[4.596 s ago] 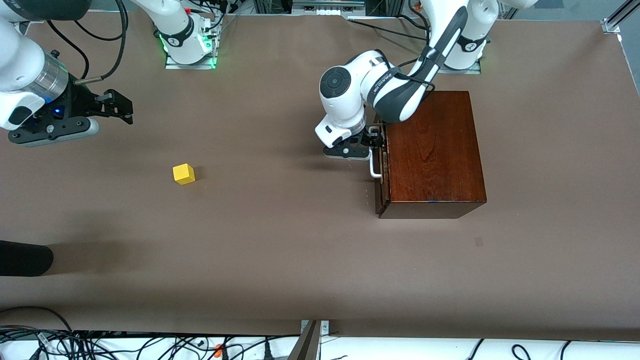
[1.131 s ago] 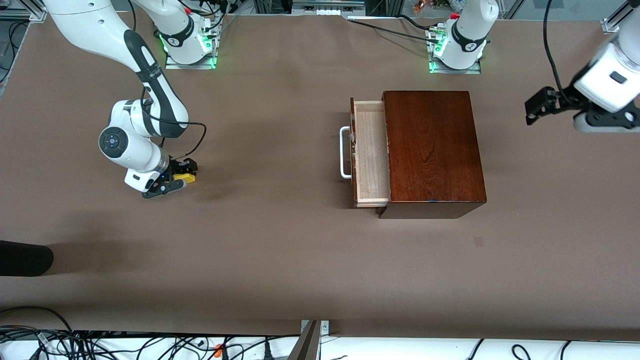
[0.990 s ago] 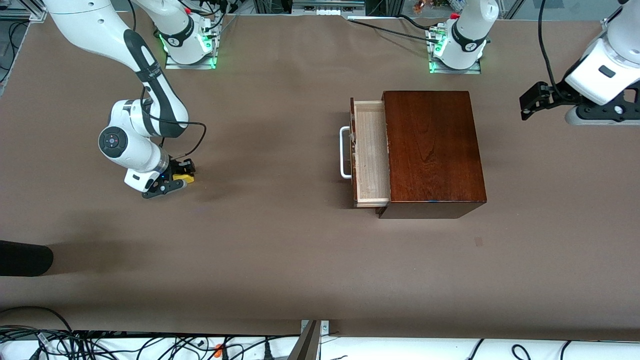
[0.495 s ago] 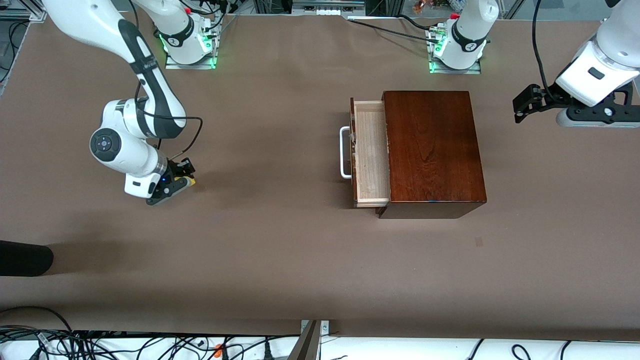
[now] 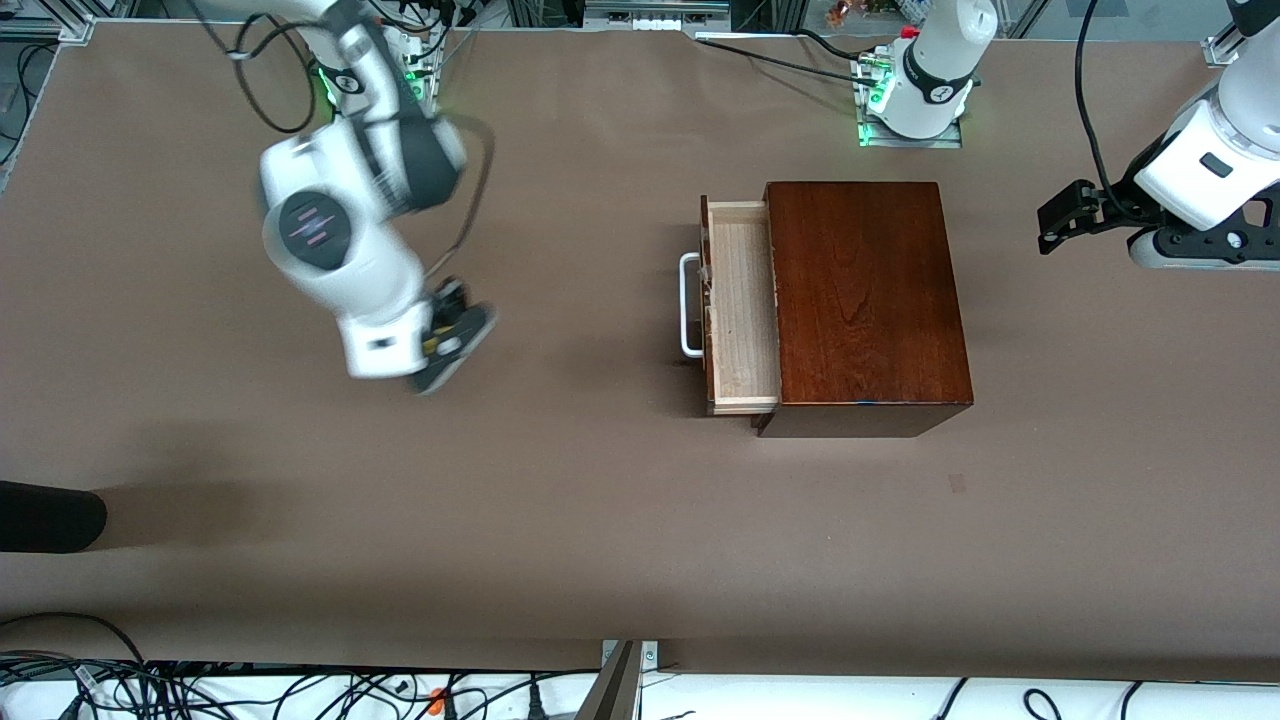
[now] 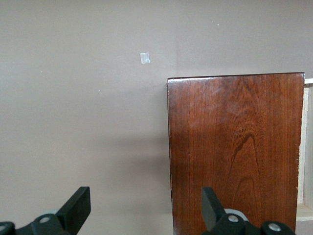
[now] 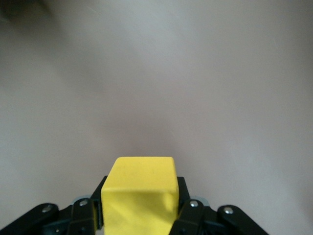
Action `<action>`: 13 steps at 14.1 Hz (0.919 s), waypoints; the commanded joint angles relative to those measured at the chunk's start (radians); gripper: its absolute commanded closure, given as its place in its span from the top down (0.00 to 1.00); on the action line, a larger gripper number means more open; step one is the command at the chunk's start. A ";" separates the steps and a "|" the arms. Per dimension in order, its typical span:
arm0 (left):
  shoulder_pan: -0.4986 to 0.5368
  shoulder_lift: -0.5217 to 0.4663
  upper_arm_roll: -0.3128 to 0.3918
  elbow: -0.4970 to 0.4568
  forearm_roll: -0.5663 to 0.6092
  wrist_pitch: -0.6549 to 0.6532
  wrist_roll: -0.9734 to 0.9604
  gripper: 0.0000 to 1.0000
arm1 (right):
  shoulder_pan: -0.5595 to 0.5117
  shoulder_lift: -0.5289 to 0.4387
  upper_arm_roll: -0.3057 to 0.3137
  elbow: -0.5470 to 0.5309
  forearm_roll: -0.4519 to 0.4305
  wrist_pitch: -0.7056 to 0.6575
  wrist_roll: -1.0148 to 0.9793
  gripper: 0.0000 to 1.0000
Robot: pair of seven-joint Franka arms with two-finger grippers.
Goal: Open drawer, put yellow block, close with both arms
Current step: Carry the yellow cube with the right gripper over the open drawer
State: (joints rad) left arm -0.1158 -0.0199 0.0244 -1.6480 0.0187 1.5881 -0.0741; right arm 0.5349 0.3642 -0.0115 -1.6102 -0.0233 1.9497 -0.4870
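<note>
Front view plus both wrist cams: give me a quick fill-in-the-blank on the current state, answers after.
1. The right gripper is shut on the ____ block.
2. The drawer of the wooden box stands ____.
3. The fingers of the left gripper are ____, over the table at the left arm's end.
4. The drawer's handle is ____ in colour.

Missing words: yellow; open; open; white

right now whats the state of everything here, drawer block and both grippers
drawer: pulled open, nothing inside
yellow block: lifted off the table, clamped in the right gripper
right gripper: shut on the yellow block, up over bare table
left gripper: open, holding nothing, waiting over the table at the left arm's end
</note>
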 commanded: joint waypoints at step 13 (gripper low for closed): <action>0.071 0.034 -0.066 0.050 -0.008 -0.005 0.025 1.00 | 0.439 0.364 -0.002 0.590 0.008 -0.038 0.010 0.06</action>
State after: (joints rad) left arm -0.0530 -0.0019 -0.0337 -1.6312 0.0187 1.5973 -0.0710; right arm 0.9522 0.6929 -0.0086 -1.0741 -0.0123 1.9177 -0.4464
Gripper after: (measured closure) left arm 0.000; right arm 0.445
